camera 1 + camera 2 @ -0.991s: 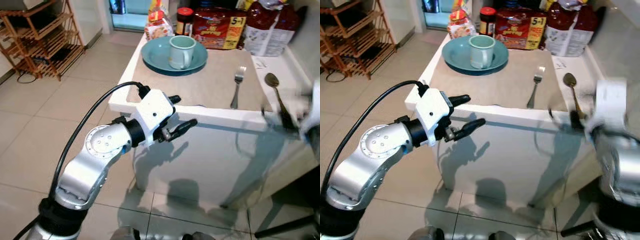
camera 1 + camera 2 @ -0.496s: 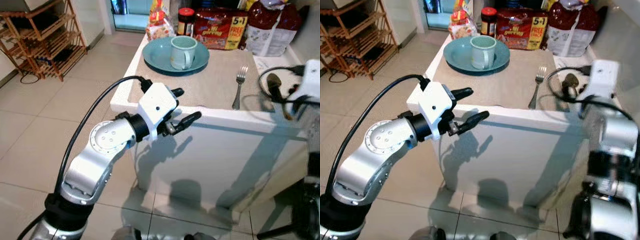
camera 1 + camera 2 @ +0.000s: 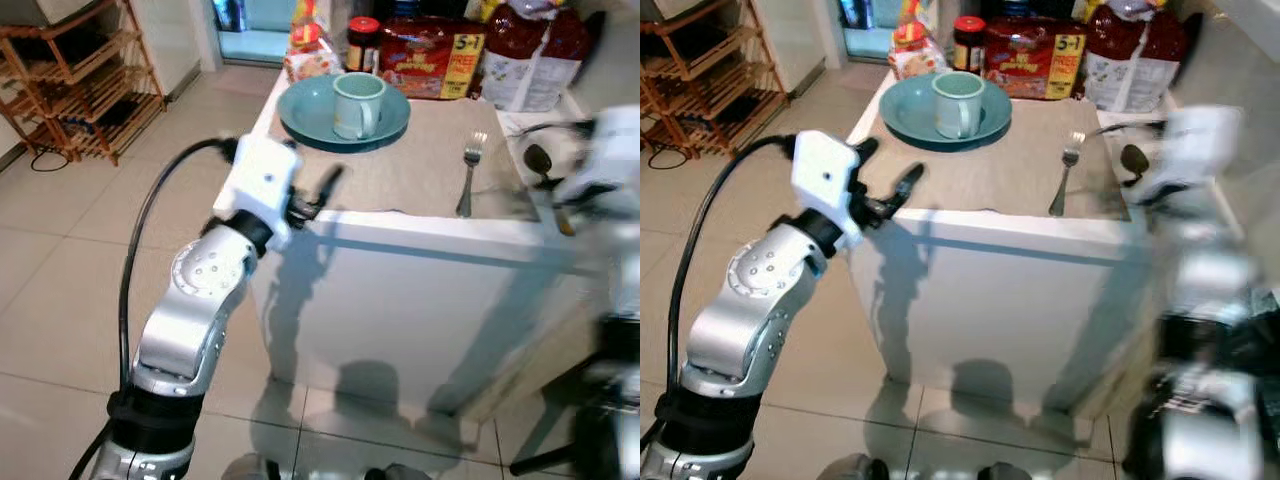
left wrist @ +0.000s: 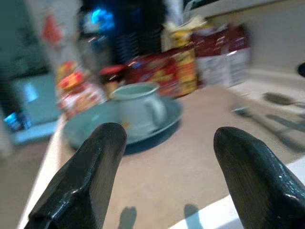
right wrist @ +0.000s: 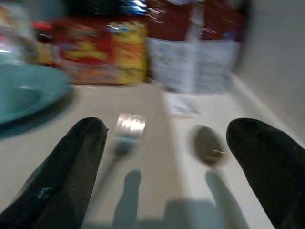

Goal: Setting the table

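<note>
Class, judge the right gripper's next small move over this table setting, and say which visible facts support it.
Probably ease the right gripper down toward the spoon: its fingers are open, the spoon lies bare on the table between them, beside the fork.

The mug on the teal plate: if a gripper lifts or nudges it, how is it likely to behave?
The mug looks like glazed ceramic, so probably rigid, fairly heavy and breakable. Its smooth wall could slip between fingers; the handle seems a surer hold. Standing upright on the teal plate, it may slide across the glaze if pushed, and tipping seems unlikely.
</note>
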